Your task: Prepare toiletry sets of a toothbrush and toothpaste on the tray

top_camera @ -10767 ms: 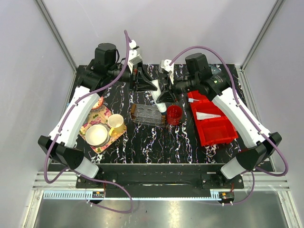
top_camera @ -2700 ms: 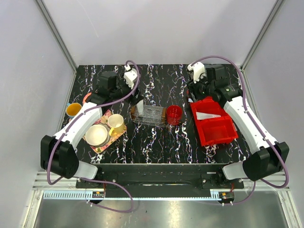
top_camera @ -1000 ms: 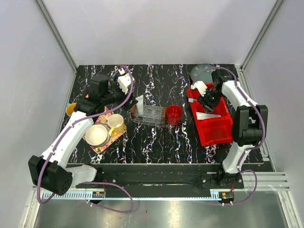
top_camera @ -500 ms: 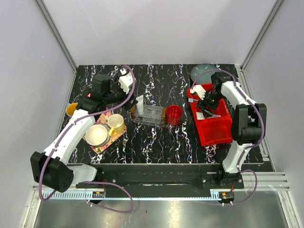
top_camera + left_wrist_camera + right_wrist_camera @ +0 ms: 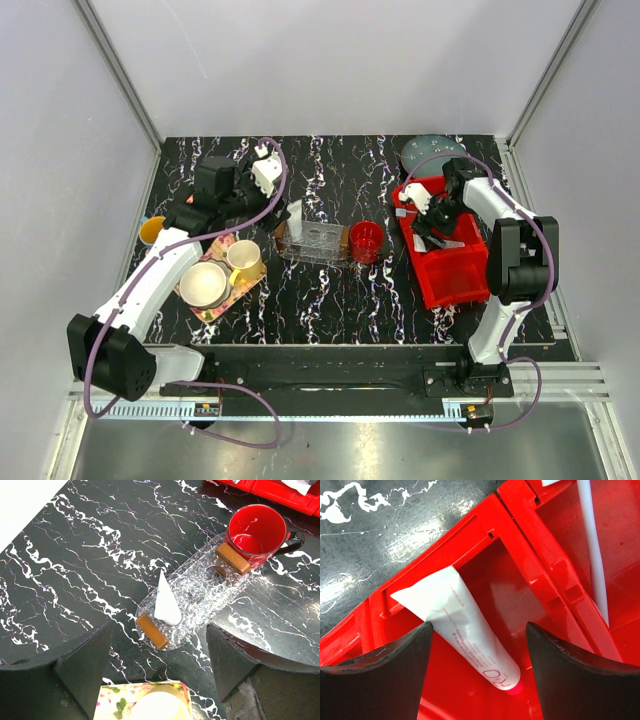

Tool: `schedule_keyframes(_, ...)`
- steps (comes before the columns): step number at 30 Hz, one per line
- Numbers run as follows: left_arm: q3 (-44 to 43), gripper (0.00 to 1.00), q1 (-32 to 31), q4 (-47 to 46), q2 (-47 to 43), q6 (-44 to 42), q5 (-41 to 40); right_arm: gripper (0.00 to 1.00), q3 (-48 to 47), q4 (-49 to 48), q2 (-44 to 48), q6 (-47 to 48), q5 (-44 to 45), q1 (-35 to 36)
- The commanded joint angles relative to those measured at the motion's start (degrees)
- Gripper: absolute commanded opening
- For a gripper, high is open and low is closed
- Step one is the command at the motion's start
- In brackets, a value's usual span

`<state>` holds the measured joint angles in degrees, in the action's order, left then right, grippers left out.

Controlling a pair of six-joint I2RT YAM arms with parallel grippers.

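Two arms, and both end effectors are released right now. Far left on the desk (image 5: 330, 300) I've got a flowery tray (image 5: 222, 240) carrying a cream bowl (image 5: 204, 284) and a yellow mug (image 5: 245, 257). An orange cup (image 5: 150, 230) sits just beside it.

My left end effector (image 5: 159, 652) hangs above the clear tray (image 5: 200, 597) with its fingers apart, gripping nothing. That tray holds one toothpaste tube (image 5: 166, 602), standing on end at the left side near the brown handle. A red mug (image 5: 256, 532) sits right up against the tray's other handle.

Over on the right is the red bin (image 5: 517, 535). The second toothpaste tube (image 5: 465, 625) lies flat in one compartment. My right end effector (image 5: 479, 645) is spread wide to either side of it, not clamped. The toothbrush (image 5: 592, 545) lies in the next compartment, across the divider.
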<state>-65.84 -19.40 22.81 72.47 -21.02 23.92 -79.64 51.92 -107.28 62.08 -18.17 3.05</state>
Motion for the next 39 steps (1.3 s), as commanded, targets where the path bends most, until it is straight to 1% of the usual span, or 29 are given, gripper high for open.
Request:
schedule_keyframes(1,-1.6,0.80,0.3,-2.2,0.3,-0.5,-1.1,0.81,2.5,-3.9,-0.8,0.1,-0.3,-0.1)
schedule_keyframes(8,-1.5,0.80,0.3,-2.2,0.4,-0.6,-1.2,0.80,2.7,-5.2,-1.3,0.1,0.0,-0.1)
schedule_keyframes(15,-1.6,0.80,0.3,-2.3,0.6,-0.8,-1.4,0.70,2.4,-4.6,-1.2,0.8,0.2,0.0)
schedule_keyframes(18,-1.5,0.80,0.2,-2.3,0.6,-1.0,-1.8,0.64,2.0,-4.2,-1.1,1.0,0.2,0.0)
schedule_keyframes(21,-1.4,0.80,0.3,-2.2,0.7,-1.3,-2.2,0.54,1.4,-3.5,-1.0,1.3,0.2,0.0)
schedule_keyframes(22,-1.4,0.80,0.3,-2.2,0.7,-1.3,-2.4,0.49,1.1,-3.3,-0.8,1.3,0.3,0.0)
schedule_keyframes(28,-1.9,0.80,0.3,-1.8,0.6,-1.3,-2.4,0.35,-0.7,-1.1,-0.3,2.0,0.8,0.0)
schedule_keyframes(29,-1.9,0.80,0.3,-1.8,0.5,-1.4,-2.5,0.32,-0.9,-0.9,0.0,2.1,0.8,-0.1)
schedule_keyframes(39,-2.5,0.80,0.4,-1.8,0.6,-1.6,-2.3,0.12,-3.0,1.6,2.0,2.0,0.6,0.0)
